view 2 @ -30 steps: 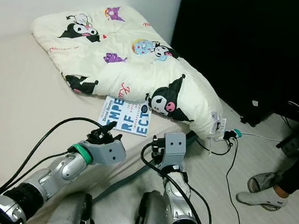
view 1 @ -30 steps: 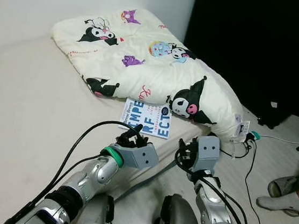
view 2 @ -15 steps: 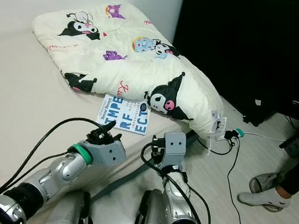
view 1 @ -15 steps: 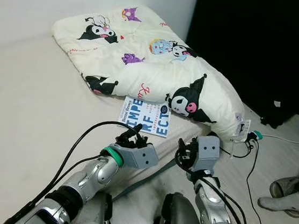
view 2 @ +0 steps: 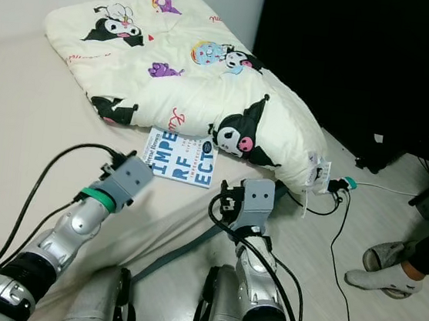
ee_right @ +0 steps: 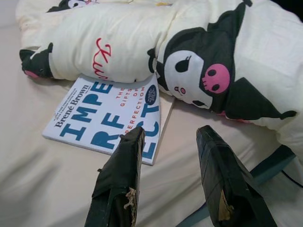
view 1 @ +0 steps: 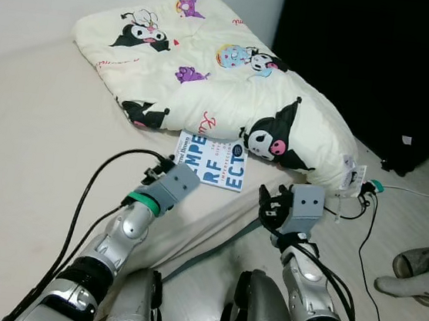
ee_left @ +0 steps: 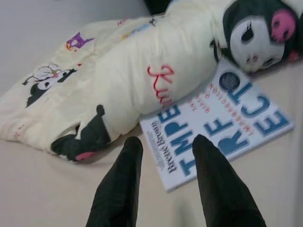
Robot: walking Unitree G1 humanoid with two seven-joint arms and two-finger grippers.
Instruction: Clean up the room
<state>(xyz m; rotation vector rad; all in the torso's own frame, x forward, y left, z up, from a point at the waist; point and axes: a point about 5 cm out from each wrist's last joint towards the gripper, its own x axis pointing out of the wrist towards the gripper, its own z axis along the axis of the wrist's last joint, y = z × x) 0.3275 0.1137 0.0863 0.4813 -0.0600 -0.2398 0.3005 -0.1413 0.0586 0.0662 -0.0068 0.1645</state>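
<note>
Both grippers poised just short of the white paperback book [view 1: 211, 162] with blue block lettering, ready for a pick-up.

The book lies flat on the beige bed sheet [view 1: 29, 155], its far edge tucked under the cream quilted blanket [view 1: 230, 92] printed with black-and-pink cartoon characters. The left gripper [ee_left: 163, 146] hovers at the book's near left corner with its fingers spread; the right gripper [ee_right: 168, 137] hovers at the near right corner, fingers also spread, pinching nothing. The step in hand looks like the approach to the book — the one loose item on the bed. Next, I judge, one gripper must drop to the book's free near edge, slide it out from under the blanket and close on it. A person's slippered foot [view 1: 413, 270] rests on the floor at far right.
</note>
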